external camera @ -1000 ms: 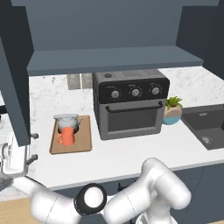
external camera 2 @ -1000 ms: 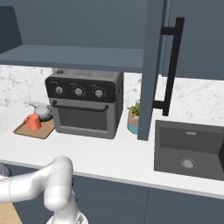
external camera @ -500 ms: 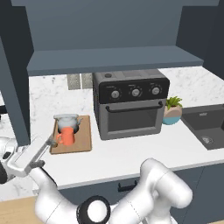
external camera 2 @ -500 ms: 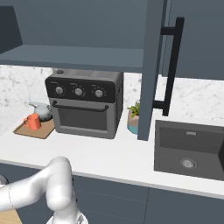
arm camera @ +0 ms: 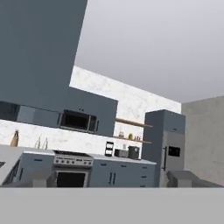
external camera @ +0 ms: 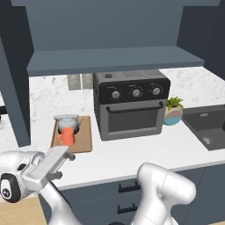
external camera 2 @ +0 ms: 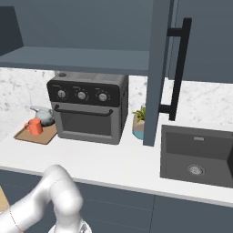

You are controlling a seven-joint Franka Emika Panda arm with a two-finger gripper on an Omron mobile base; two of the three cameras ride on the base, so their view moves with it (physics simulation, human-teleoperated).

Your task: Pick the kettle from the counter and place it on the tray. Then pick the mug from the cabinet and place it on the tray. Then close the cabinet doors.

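Observation:
The orange mug (external camera: 66, 136) (external camera 2: 34, 126) and the silvery kettle (external camera: 67, 121) (external camera 2: 43, 115) both stand on the wooden tray (external camera: 83, 137) (external camera 2: 42, 136), on the white counter (external camera: 132, 154) left of the oven. The cabinet (external camera: 114, 59) above is bare inside, and both cabinet doors stand open: the left door (external camera: 12, 88) edge-on, the right door (external camera 2: 159, 68) with its black bar handle (external camera 2: 179, 68). My gripper (external camera: 66, 156) (arm camera: 111, 179) hovers low in front of the counter, below the tray and near the left door. Its fingers are spread wide with nothing between them.
A dark toaster oven (external camera: 131, 107) (external camera 2: 88, 107) stands mid-counter. To its right are a potted plant (external camera: 173, 110) and a dark sink (external camera 2: 198, 152). In the hand view, a dark blue panel (arm camera: 39, 48) is close at the left, with a far kitchen wall beyond.
The hand has swung from the far left edge rightward and closer to the camera, below the tray. Kettle, mug and doors have not moved. The jaws stay wide.

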